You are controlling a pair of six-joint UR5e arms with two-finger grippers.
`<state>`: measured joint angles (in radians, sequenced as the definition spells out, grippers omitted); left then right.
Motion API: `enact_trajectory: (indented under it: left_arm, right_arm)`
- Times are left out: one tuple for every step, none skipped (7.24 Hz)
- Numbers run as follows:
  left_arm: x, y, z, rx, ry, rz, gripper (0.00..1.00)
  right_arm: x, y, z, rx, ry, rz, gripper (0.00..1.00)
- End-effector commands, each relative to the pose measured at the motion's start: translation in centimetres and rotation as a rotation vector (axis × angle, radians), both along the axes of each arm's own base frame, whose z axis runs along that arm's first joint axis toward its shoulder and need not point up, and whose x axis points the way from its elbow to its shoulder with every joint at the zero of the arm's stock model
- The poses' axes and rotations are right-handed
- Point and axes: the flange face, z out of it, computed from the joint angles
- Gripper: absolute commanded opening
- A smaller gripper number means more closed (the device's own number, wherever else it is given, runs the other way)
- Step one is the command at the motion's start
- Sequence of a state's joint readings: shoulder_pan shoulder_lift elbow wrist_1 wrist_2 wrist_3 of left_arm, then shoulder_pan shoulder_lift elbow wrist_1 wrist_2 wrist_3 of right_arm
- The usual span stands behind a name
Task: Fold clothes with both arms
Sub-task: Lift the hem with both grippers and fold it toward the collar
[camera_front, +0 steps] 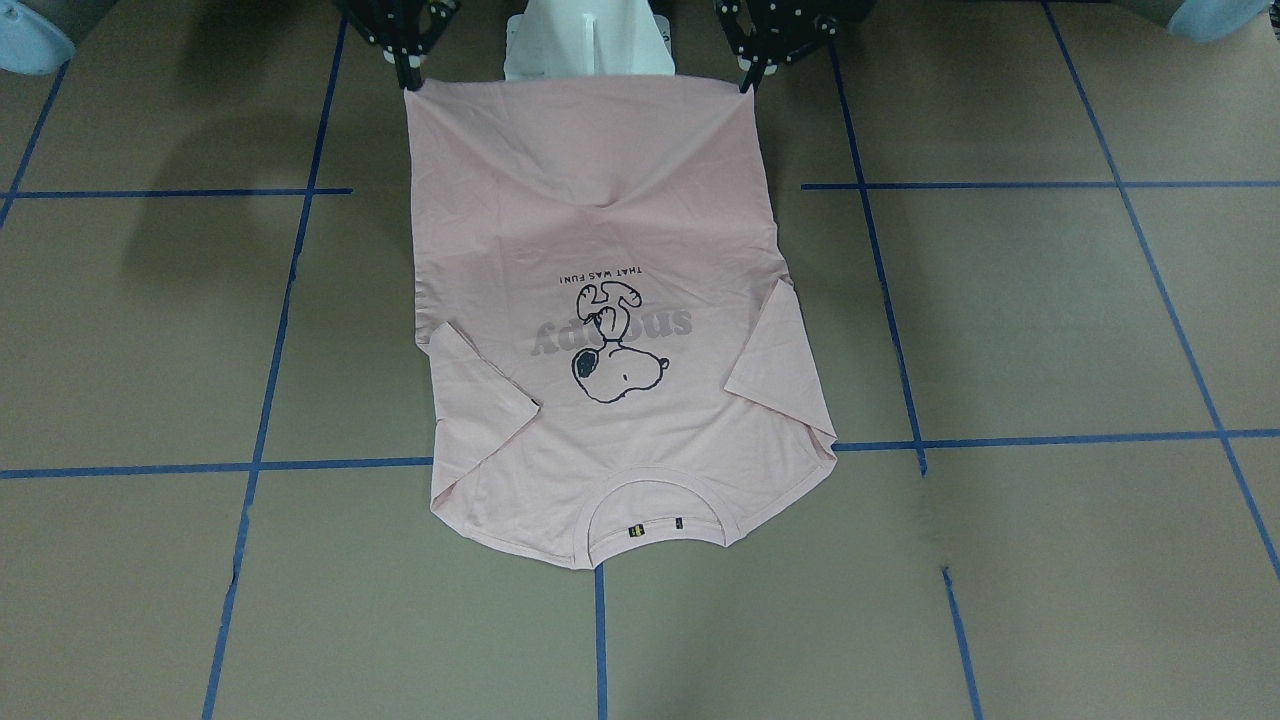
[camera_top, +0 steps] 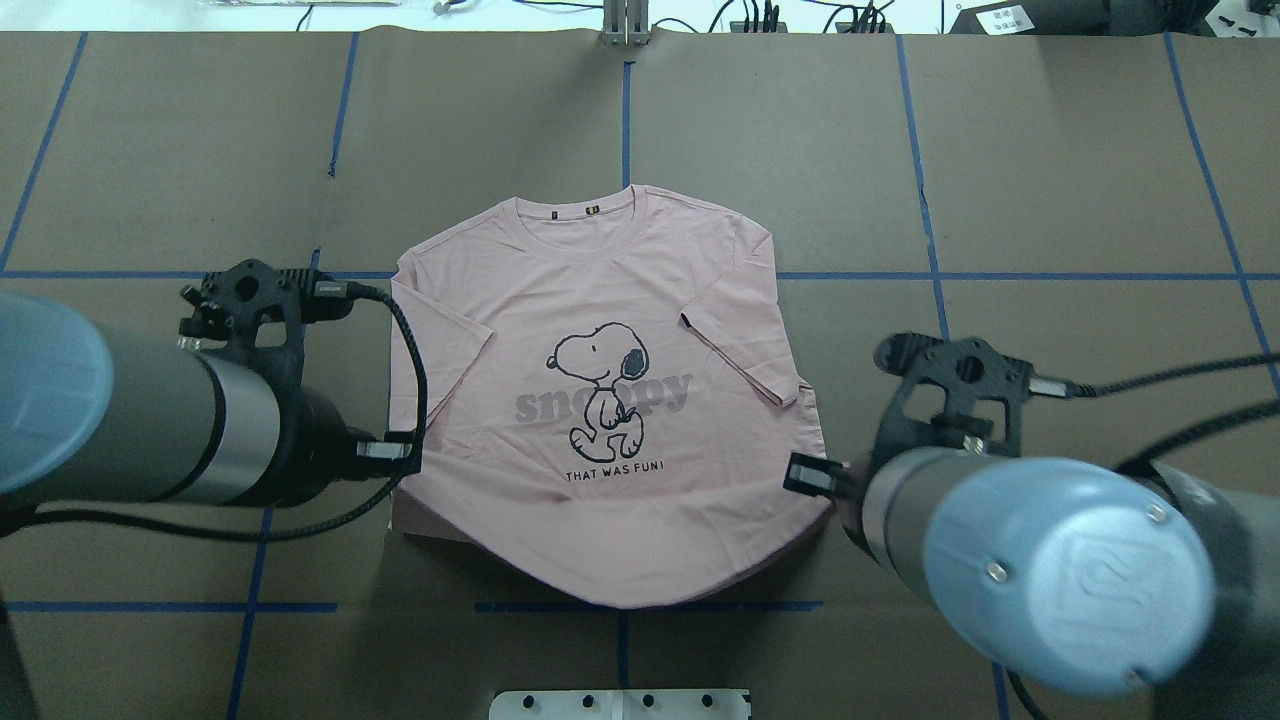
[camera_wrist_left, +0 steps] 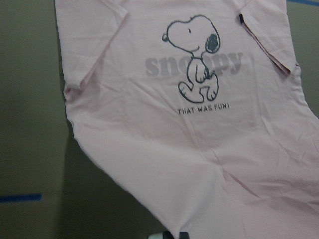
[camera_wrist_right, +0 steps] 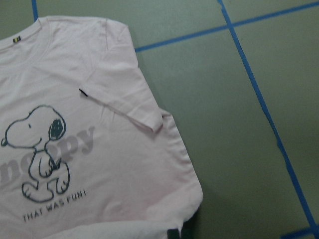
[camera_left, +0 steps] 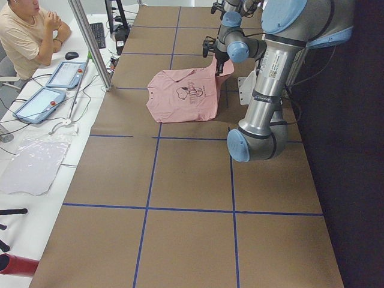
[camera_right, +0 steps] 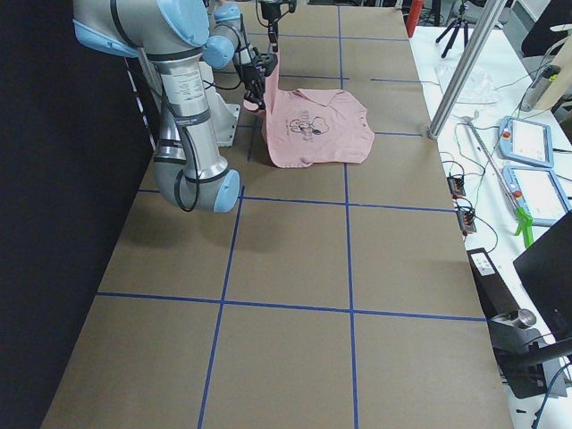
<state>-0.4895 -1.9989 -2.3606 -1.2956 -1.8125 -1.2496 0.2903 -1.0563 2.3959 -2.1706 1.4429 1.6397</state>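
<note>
Nearest the robot-side edge of the worktop [camera_top: 1050, 200], you have both hem corners of the T-shirt [camera_front: 600, 200] raised off the surface. The jaws of the left arm [camera_top: 150, 430] are pinched closed on one corner, and those of the right arm [camera_top: 1000, 540] on the other. Beyond them the shirt slopes down and lies front-up mid-worktop, with the dog print [camera_top: 600, 385] showing, the sleeves folded inward and the collar [camera_front: 655, 475] toward the far edge.
</note>
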Motion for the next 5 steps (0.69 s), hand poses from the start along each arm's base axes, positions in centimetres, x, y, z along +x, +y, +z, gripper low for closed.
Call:
enact_trajectory:
  left_arm:
    - [1.8, -8.1, 2.9, 0.021, -0.08, -0.076, 0.0]
    - [2.0, -11.7, 4.8, 0.058, -0.101, -0.093, 0.0]
    - [2.4, -14.5, 6.7, 0.071, -0.115, -0.112, 0.0]
    - [2.5, -17.3, 8.6, 0.092, -0.131, -0.123, 0.0]
    - [2.9, -19.7, 10.2, 0.109, -0.15, -0.124, 0.0]
  right_arm:
    - [-3.5, -11.8, 3.5, 0.037, 0.045, 0.077, 0.0]
    - [-4.6, -16.0, 5.4, 0.073, 0.038, 0.1, 0.0]
    - [-5.1, -19.1, 7.1, 0.087, 0.038, 0.128, 0.0]
    - [-6.5, -21.9, 7.8, 0.096, 0.049, 0.137, 0.0]
    - [-8.0, -24.4, 7.9, 0.093, 0.063, 0.148, 0.0]
